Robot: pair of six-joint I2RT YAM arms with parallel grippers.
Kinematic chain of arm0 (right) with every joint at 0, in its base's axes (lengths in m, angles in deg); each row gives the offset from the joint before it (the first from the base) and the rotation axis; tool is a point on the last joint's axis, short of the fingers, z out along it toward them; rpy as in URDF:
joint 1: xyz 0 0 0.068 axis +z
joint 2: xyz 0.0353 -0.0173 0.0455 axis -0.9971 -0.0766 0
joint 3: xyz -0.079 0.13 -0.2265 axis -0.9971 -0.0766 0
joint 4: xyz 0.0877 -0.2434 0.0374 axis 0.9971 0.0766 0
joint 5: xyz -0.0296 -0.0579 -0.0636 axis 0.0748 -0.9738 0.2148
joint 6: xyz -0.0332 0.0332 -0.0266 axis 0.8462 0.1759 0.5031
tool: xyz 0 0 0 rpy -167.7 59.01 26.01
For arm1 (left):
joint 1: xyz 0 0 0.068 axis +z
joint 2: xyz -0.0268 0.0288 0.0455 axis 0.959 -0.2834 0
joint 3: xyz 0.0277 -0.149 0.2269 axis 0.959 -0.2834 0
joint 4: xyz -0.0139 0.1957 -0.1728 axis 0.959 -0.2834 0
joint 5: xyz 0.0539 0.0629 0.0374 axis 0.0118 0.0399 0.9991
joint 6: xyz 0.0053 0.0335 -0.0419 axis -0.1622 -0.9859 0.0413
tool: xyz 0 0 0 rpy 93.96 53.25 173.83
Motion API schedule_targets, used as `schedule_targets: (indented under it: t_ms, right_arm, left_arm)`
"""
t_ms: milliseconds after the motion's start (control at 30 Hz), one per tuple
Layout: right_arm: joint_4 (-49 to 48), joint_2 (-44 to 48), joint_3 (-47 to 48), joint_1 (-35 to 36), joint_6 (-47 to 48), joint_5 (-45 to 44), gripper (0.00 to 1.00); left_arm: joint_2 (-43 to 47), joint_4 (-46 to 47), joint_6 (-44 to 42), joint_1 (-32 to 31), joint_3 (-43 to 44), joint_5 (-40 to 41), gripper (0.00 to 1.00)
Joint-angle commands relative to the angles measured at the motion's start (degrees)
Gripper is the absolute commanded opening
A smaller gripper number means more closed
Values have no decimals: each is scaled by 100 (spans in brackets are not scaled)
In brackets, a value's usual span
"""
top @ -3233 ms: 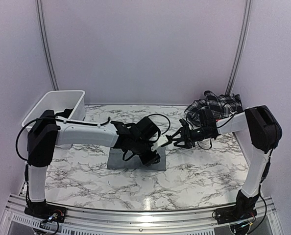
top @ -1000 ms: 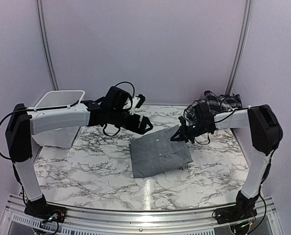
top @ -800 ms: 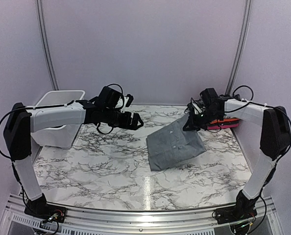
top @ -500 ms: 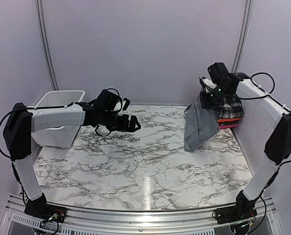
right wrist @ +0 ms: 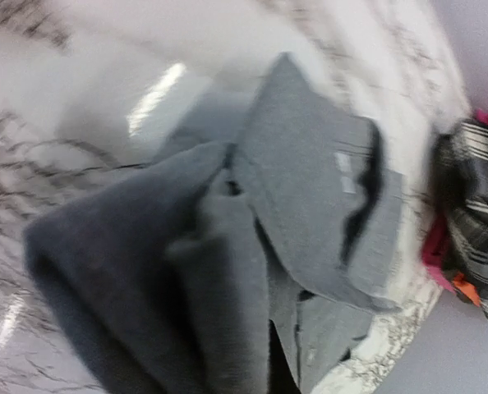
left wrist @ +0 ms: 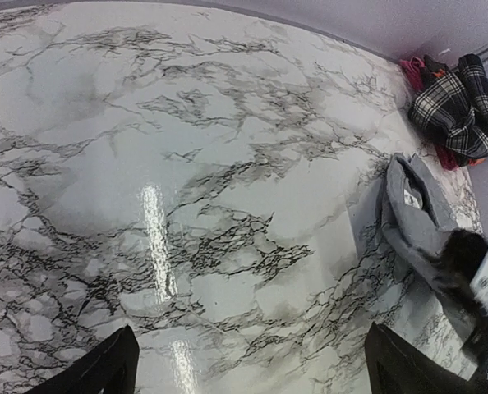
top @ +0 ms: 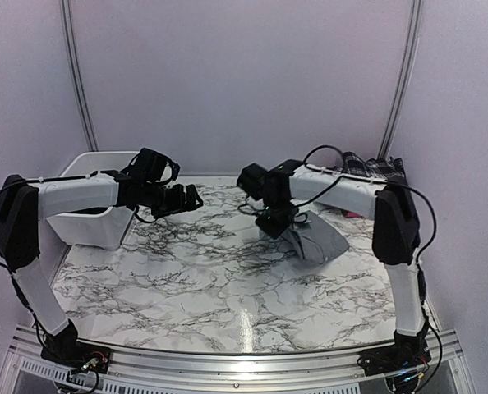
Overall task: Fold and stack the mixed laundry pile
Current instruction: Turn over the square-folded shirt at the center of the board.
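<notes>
The grey collared shirt [top: 316,239] lies bunched on the marble table [top: 227,279], right of centre. My right gripper [top: 277,223] is shut on the shirt's left end, low over the table. In the right wrist view the blurred grey shirt [right wrist: 293,213] fills the middle and bottom of the frame and hides the fingers. The black-and-white plaid piece [top: 374,167] sits at the back right corner on a red-pink piece [left wrist: 412,70]. My left gripper [top: 183,199] hovers open and empty over the table's back left. In the left wrist view its fingertips [left wrist: 104,373] stand wide apart over bare marble, with the shirt [left wrist: 416,209] off to the right.
A white plastic basket [top: 92,215] stands at the back left corner, just behind my left arm. The right arm reaches across from the right side, its elbow near the plaid pile. Walls close in the back and both sides.
The right arm has swung down from above the plaid pile, carrying the grey shirt left onto the table. The left gripper has drawn back slightly toward the basket, still open.
</notes>
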Motion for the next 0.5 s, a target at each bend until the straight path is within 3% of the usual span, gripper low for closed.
schedule_targets:
  t_ms: [0,100,267,333,400,467]
  right_arm:
    - [129,-525,563,676,-306,663,0]
    - [64,-955,1049,808,-382,1531,2]
    - [-505,-903,1627,801,-371,3486,59]
    - [-825,-611,1730,750,-388,4226,75]
    - [-1358,-96,1452,576,-539,4885,79]
    - [-1963,561,561,232,-757,5462,80]
  left_arm:
    - [487,-26,312,148,-353,95,99]
    - [631,102,499,244,-608,48,99]
    - [816,457,656,330,-937,-277,99]
    - [835,527,585,321,-922,-600,99]
    - [853,580,420,269,-900,-906,99]
    - [864,584,298,119,-873,-1111,99]
